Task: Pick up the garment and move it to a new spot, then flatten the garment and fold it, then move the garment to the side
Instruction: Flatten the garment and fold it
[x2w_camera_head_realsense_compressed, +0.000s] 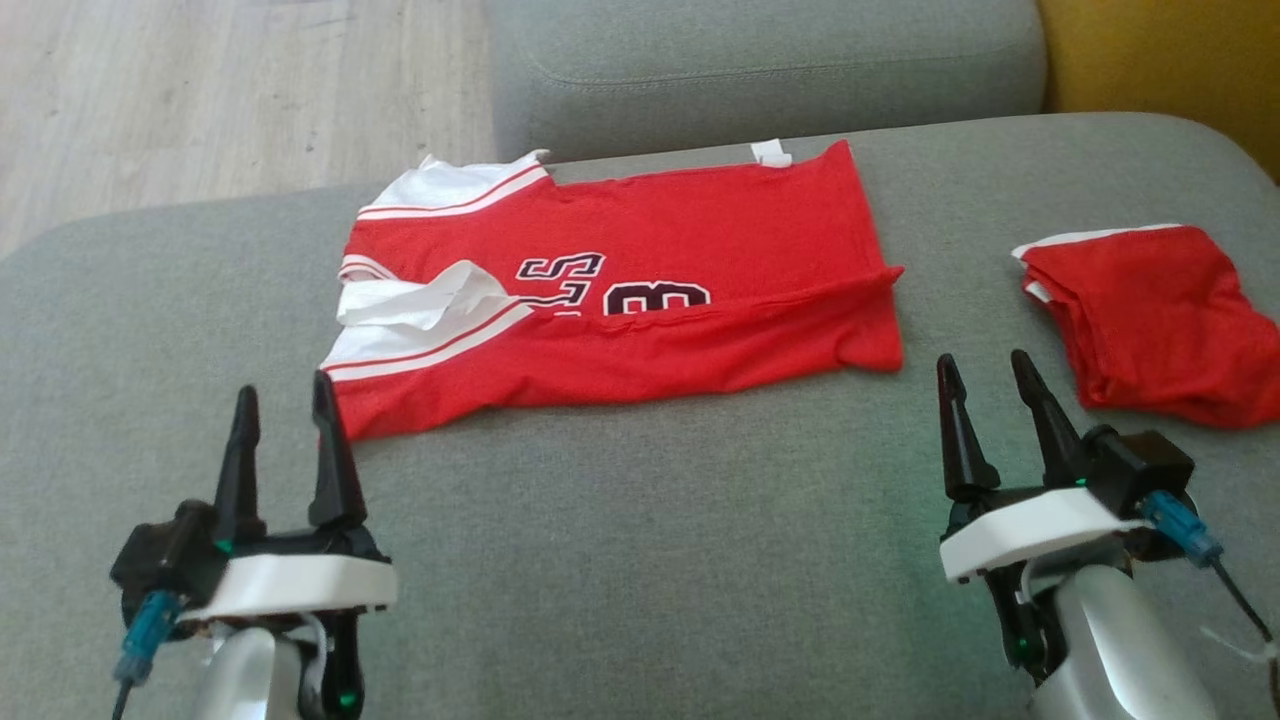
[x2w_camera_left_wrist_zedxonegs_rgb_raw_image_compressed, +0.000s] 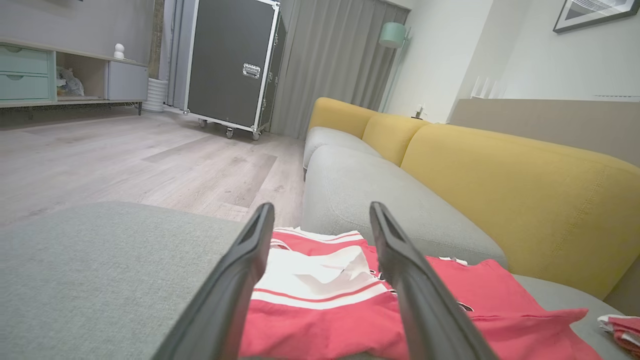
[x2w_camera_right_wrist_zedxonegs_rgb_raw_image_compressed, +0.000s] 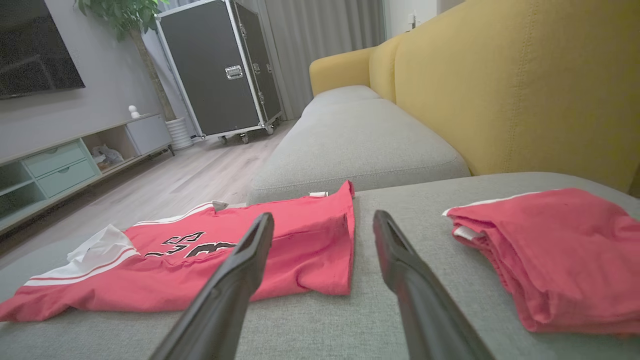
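Left gripper (x2w_camera_head_realsense_compressed: 284, 392): low on the robot's left, fingers (x2w_camera_head_realsense_compressed: 330, 450) upright and spread, empty.
Right gripper (x2w_camera_head_realsense_compressed: 981, 362): low on the right, jaws spread, leaning slightly left, empty.
Left forearm (x2w_camera_head_realsense_compressed: 245, 675): pale, at the bottom edge.
Right forearm (x2w_camera_head_realsense_compressed: 1120, 640): pale, likewise.

The jersey (x2w_camera_head_realsense_compressed: 620, 330) had its near edge folded over, so the black print (x2w_camera_head_realsense_compressed: 655, 297) on its chest was half covered and could not be read. Right of the jersey, a second red garment (x2w_camera_head_realsense_compressed: 1160, 320) ran off the head view's edge, its full extent unknown. In the left wrist view the left gripper (x2w_camera_left_wrist_zedxonegs_rgb_raw_image_compressed: 321, 212) had its fingers (x2w_camera_left_wrist_zedxonegs_rgb_raw_image_compressed: 230, 295) across the jersey, hiding two strips, and the bottom edge cut off the jersey's near side. Far beyond the jersey, a small white thing (x2w_camera_left_wrist_zedxonegs_rgb_raw_image_compressed: 119, 51) on the cabinet (x2w_camera_left_wrist_zedxonegs_rgb_raw_image_compressed: 127, 80) was too small to tell, and a framed picture (x2w_camera_left_wrist_zedxonegs_rgb_raw_image_compressed: 595, 12) was clipped by the corner.
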